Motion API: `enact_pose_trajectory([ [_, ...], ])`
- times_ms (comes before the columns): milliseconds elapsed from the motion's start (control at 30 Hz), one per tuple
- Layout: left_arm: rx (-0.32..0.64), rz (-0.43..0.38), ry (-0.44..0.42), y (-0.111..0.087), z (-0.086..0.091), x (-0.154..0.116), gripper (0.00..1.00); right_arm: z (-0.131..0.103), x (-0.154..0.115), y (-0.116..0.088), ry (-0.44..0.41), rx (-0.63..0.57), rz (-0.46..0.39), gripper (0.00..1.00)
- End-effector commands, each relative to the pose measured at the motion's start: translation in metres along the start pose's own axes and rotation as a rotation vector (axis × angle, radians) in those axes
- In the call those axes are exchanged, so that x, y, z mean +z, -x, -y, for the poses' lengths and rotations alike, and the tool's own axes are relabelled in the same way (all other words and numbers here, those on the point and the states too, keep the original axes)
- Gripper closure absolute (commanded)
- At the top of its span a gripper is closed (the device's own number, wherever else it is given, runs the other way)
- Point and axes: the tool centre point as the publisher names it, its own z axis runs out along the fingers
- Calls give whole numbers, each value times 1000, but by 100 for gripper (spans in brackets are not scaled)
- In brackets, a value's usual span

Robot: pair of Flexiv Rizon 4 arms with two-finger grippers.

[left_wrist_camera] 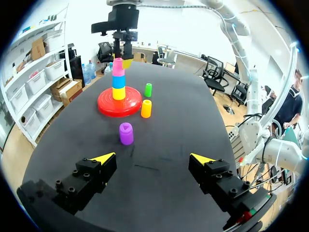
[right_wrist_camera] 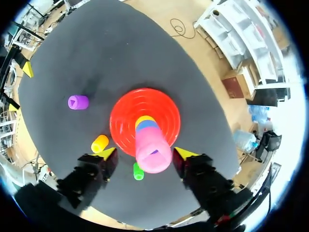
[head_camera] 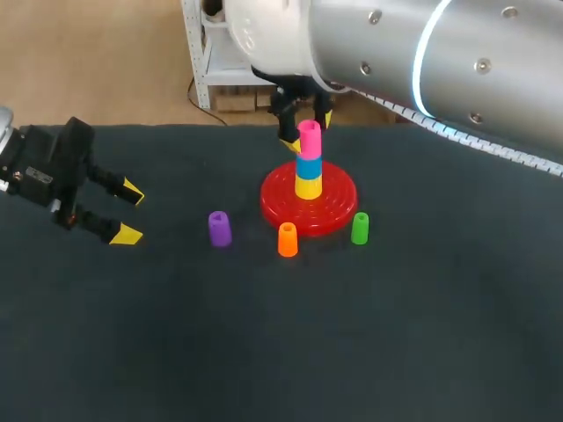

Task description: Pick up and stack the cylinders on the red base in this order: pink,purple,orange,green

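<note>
The pink step is judged to be at its close. The pink cylinder (head_camera: 309, 141) is seen on top of a blue cylinder (head_camera: 308, 166) and a yellow cylinder (head_camera: 308, 186), all 3 upright at the middle of the red base (head_camera: 339, 198). The right hand (right_wrist_camera: 147, 154) is held directly above the stack. Its 2 fingers are spread to either side of the pink cylinder (right_wrist_camera: 153, 150), and a gap shows on each side, so the cylinder is judged released and not gripped.

Purple is next in the order. In the head view the purple cylinder (head_camera: 219, 229) stands upright on the desk (head_camera: 264, 352) at 8 o'clock from the base, well clear of its rim. The orange cylinder (head_camera: 288, 239) stands just beside the rim at 7 o'clock and the green cylinder (head_camera: 360, 228) just beside it at 4 o'clock.

The next move is judged to call for a straight lift of the right hand off the stack, so that the pink cylinder is not tipped. An approach to the purple cylinder (left_wrist_camera: 126, 133) would follow. The left hand (left_wrist_camera: 152, 157) hovers with its fingers wide apart and nothing between them, at 9 o'clock from the base and near the desk's edge. The purple cylinder lies ahead of it.

The desk is covered by a dark, matte, even surface.
</note>
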Motion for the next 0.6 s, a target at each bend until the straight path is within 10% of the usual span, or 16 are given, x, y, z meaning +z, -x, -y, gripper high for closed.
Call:
enact_pose_trajectory([
  [33, 3, 3, 1, -2, 0, 0, 0, -15, -23, -1, -75, -69, 162, 0],
  [600, 3, 3, 1, -2, 0, 0, 0, -101, 21, 112, 189, -572, 245, 0],
])
